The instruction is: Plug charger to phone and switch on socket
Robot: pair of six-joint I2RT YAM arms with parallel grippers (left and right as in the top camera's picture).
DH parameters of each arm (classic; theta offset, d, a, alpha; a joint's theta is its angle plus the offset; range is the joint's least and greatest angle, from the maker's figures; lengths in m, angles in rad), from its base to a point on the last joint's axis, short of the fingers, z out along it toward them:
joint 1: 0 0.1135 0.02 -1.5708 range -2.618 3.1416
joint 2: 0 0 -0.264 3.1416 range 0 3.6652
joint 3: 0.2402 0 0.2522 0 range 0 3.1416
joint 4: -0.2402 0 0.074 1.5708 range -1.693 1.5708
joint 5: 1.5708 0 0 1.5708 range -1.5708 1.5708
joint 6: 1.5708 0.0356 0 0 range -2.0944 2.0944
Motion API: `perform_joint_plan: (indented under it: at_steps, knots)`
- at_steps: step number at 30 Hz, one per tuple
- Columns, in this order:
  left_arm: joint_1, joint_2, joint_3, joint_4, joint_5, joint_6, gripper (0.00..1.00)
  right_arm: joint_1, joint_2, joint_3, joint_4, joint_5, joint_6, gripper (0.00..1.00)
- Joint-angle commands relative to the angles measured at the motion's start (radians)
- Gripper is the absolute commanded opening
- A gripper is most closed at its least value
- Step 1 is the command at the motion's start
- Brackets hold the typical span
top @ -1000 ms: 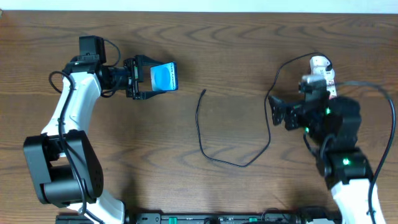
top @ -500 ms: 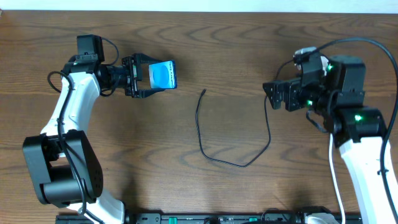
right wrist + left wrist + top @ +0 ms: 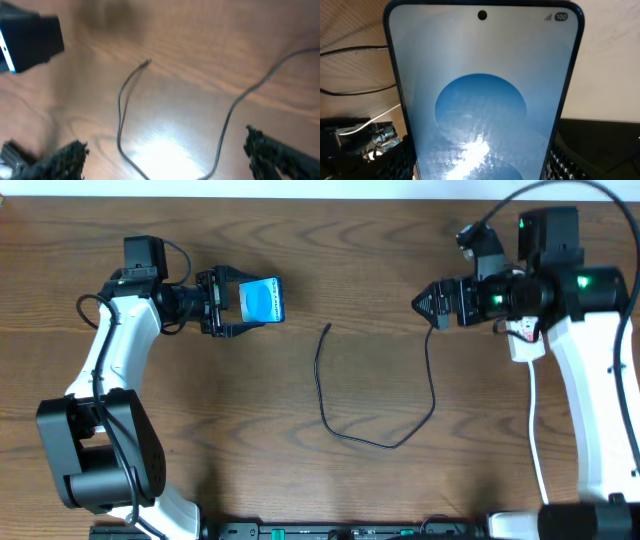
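At the lower centre of the overhead frame, the charger [image 3: 320, 392] lies loose on the worktop [image 3: 200, 480]. Its loop bends there. One run climbs to the small plug tip [image 3: 329, 327] at mid-frame, and the other rises toward the upper right.

Further up, at upper right, your right end effector [image 3: 425, 305] sits near the top of that second run. Its wrist view shows the fingers [image 3: 65, 157] spread wide with nothing between them.

At upper left, your left end effector [image 3: 243, 303] is clamped on the phone [image 3: 264, 300]. The lit screen fills the left wrist view, and the phone's lower edge is out of sight. You will not find the socket clearly in any view.

By my judgement you are at the pick-up of the plug tip. Bring the right end effector left and down and pinch just behind the tip. Then line it up with the phone's port.
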Motion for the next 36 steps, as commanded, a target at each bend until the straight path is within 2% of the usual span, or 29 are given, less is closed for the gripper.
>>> perform_joint_plan:
  at_steps: [1, 9, 16, 23, 28, 30, 36]
  knots:
    - [0.005, -0.017, 0.026, 0.001, 0.029, -0.009, 0.70, -0.005, 0.055, 0.079, -0.024, -0.029, -0.043, 0.99]
    - [0.005, -0.017, 0.026, 0.001, 0.029, -0.009, 0.70, -0.004, 0.070, 0.076, 0.059, -0.029, -0.039, 0.99]
    - [0.001, -0.017, 0.026, 0.001, 0.006, -0.008, 0.70, -0.002, 0.076, 0.076, 0.101, -0.134, -0.031, 0.99]
    - [0.001, -0.017, 0.026, 0.001, -0.050, -0.004, 0.70, -0.002, 0.099, 0.074, 0.111, -0.134, 0.117, 0.98]
    - [0.001, -0.017, 0.026, 0.000, -0.135, 0.031, 0.69, 0.020, 0.100, 0.073, 0.121, -0.105, 0.152, 0.93]
    - [0.001, -0.017, 0.026, 0.000, -0.187, 0.040, 0.66, 0.050, 0.100, 0.066, 0.139, -0.089, 0.153, 0.93]
    - [-0.018, -0.017, 0.026, 0.000, -0.319, 0.052, 0.65, 0.144, 0.100, -0.008, 0.275, -0.089, 0.207, 0.92]
